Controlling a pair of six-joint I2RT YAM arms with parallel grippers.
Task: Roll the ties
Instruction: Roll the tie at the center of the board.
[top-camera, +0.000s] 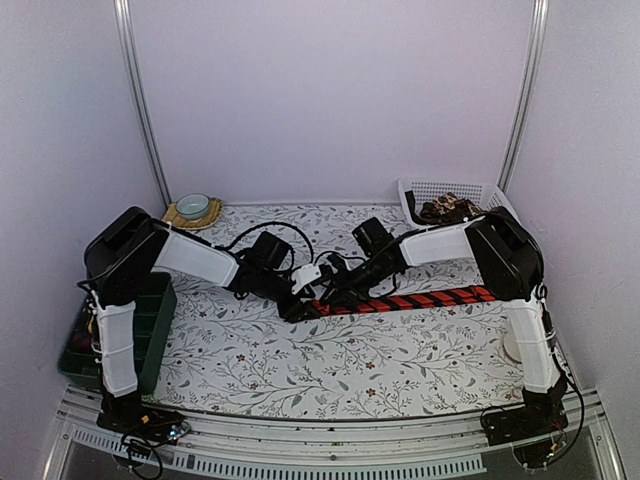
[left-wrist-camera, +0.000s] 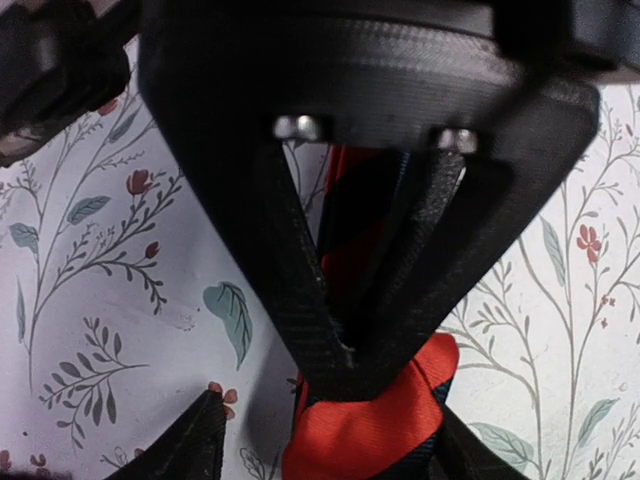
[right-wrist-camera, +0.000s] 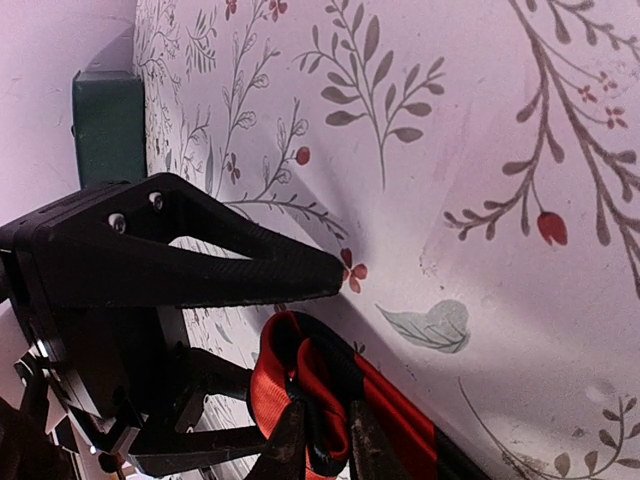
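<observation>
A red tie with black diagonal stripes (top-camera: 420, 298) lies flat across the table's right half, its left end folded into a small loop. My right gripper (right-wrist-camera: 328, 415) is shut on that loop (right-wrist-camera: 290, 370), with a layer of fabric pinched between its narrow fingertips. My left gripper (left-wrist-camera: 330, 425) stands open astride the same red end (left-wrist-camera: 375, 425); its left finger (left-wrist-camera: 190, 445) is clear of the fabric. In the top view the left gripper (top-camera: 293, 303) and right gripper (top-camera: 325, 293) meet at the tie's left end. The right gripper's black finger frame (left-wrist-camera: 300, 260) hides most of the loop in the left wrist view.
A white basket (top-camera: 420, 186) at the back right holds brown-patterned coiled ties (top-camera: 447, 208). A green bin (top-camera: 150, 320) sits at the left edge. A small bowl (top-camera: 192, 206) rests on a mat at the back left. Black cables (top-camera: 262, 235) loop behind the grippers.
</observation>
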